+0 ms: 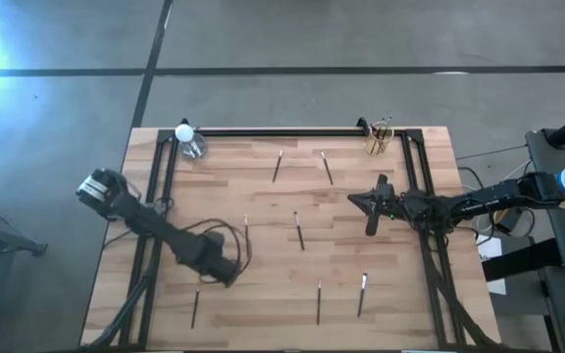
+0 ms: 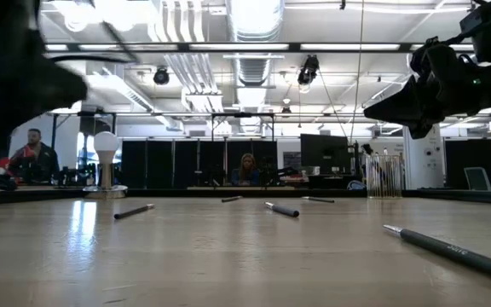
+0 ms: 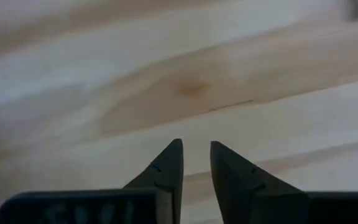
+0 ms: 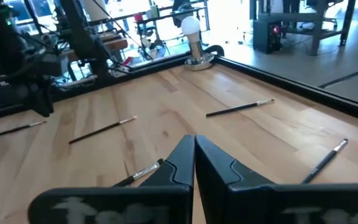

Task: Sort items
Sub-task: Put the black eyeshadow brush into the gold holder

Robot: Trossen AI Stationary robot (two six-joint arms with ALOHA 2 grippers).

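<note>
Thin dark sticks [image 1: 300,231] scattered, pale wood table [image 1: 263,186].

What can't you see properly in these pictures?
- Left claw: the left wrist view shows only bare wood past its tips; nothing tells what lies below. In the high view the arm covers it.
- Cup: too small in the high view to count the sticks inside.
- Stick: the low view's right edge cuts off its end.

No lettering here can be made out; the pale marks on the wrist housings, lower edge of both wrist views, are unreadable.
</note>
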